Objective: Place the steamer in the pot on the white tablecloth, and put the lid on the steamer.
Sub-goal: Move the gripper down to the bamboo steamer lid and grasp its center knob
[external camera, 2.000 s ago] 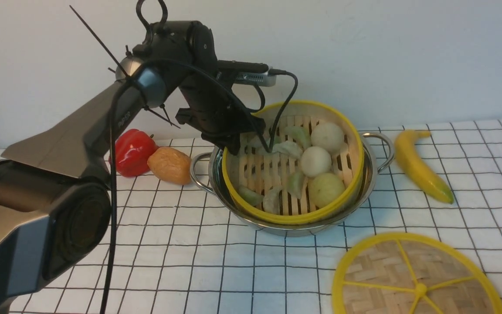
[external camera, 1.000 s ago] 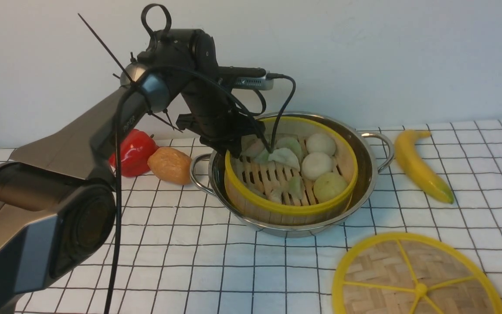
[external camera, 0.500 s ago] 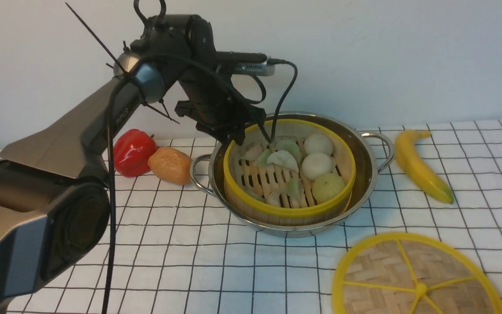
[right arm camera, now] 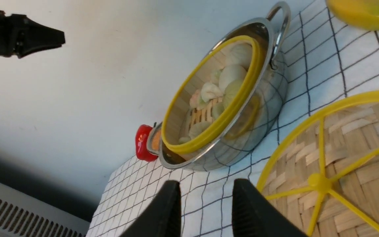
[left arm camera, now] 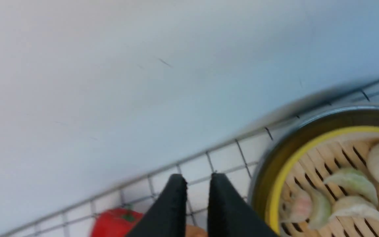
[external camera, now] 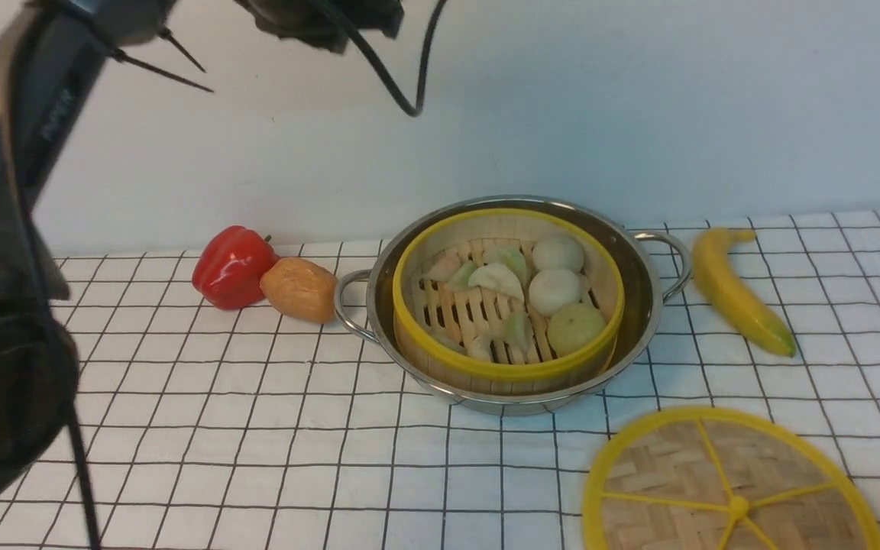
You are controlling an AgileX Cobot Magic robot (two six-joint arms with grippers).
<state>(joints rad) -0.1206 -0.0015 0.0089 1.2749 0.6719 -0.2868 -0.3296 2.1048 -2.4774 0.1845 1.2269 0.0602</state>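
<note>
The steamer (external camera: 509,368), a bamboo basket with yellow rims holding pale buns and greenish dumplings, sits level inside the steel pot (external camera: 641,302) on the white tablecloth (external camera: 295,428). The lid (external camera: 715,489) lies flat on the cloth at the near right, in front of the pot. My left gripper (left arm camera: 198,180) hangs high above the cloth beside the pot's left side. Its fingers are almost together, with only a slit and nothing between them. In the front view only the left arm shows. My right gripper (right arm camera: 206,187) stands open and empty, low over the cloth at the lid's (right arm camera: 337,158) edge.
A red pepper (external camera: 232,266) and an orange-brown fruit (external camera: 300,289) lie just left of the pot's left handle. A banana (external camera: 734,294) lies right of the pot. The wall stands close behind them.
The left gripper let go of the steamer's rim, rose up to the top edge of the front view and drew its fingers together. The steamer, tilted two seconds ago, now rests level in the pot.
</note>
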